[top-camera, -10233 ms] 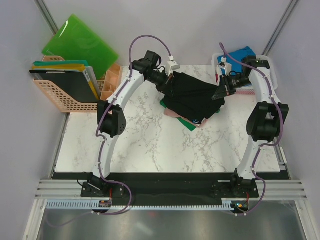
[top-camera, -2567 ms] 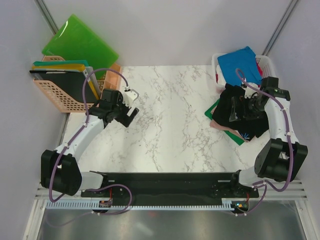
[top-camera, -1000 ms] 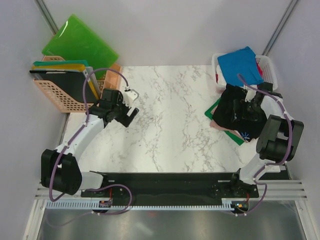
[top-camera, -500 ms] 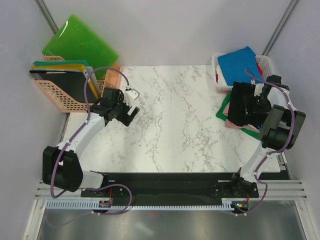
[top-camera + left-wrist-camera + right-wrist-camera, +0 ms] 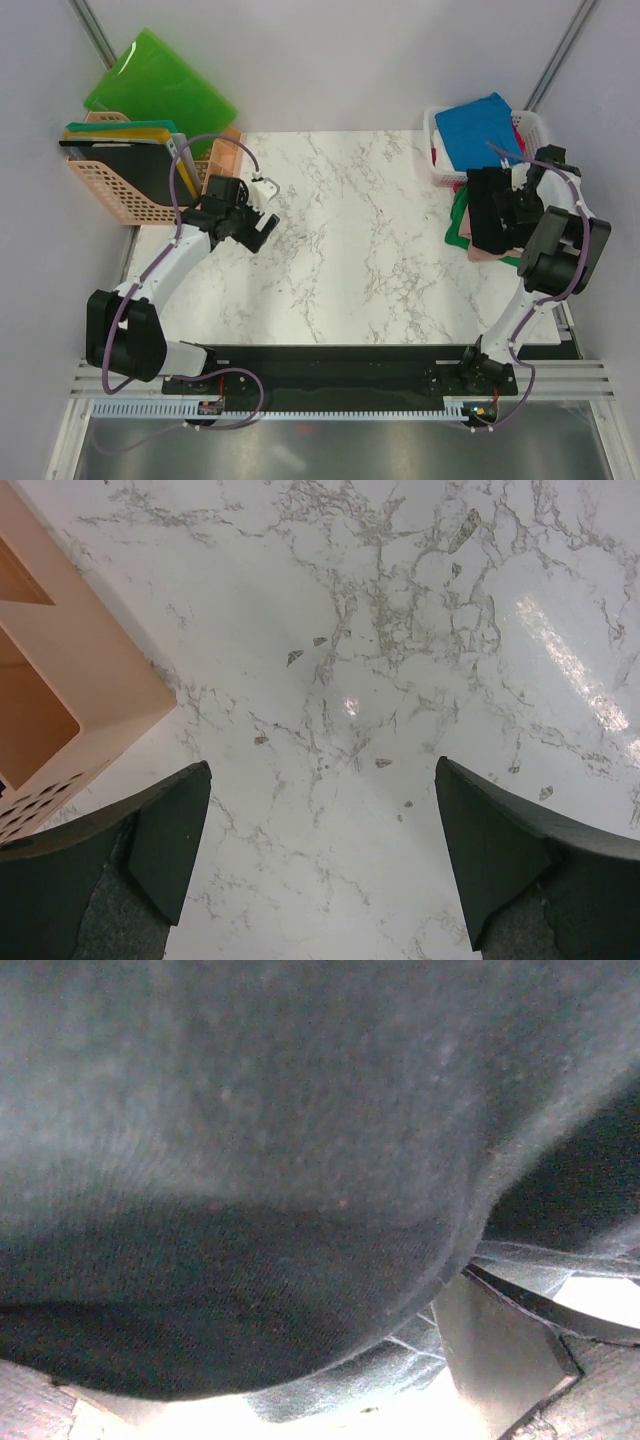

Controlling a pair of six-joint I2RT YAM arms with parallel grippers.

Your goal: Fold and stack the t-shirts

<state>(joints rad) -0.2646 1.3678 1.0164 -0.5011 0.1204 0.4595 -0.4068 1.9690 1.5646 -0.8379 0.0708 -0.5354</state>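
The folded t-shirts form a pile [image 5: 487,215] at the table's right edge, with a black one on top and green and pink edges showing underneath. A bright blue t-shirt [image 5: 480,128] lies over the white basket behind the pile. My right gripper [image 5: 508,205] is pressed into the black shirt. In the right wrist view black cloth [image 5: 250,1160] fills the frame and bulges between the wide-apart jaws of my right gripper [image 5: 240,1360], with one finger [image 5: 500,1350] showing at lower right. My left gripper [image 5: 262,208] hangs open over bare marble [image 5: 330,630] at the left, with nothing between the fingers of that gripper [image 5: 322,770].
An orange basket [image 5: 130,190] [image 5: 60,680] holding flat boards stands at the back left, close to my left gripper. Bright green plastic boards [image 5: 160,85] lean behind it. The white basket [image 5: 532,125] sits at the back right corner.
The shirt pile has slid right, toward the table's right edge and the white basket, together with my right gripper. The left arm has moved left, toward the orange basket.
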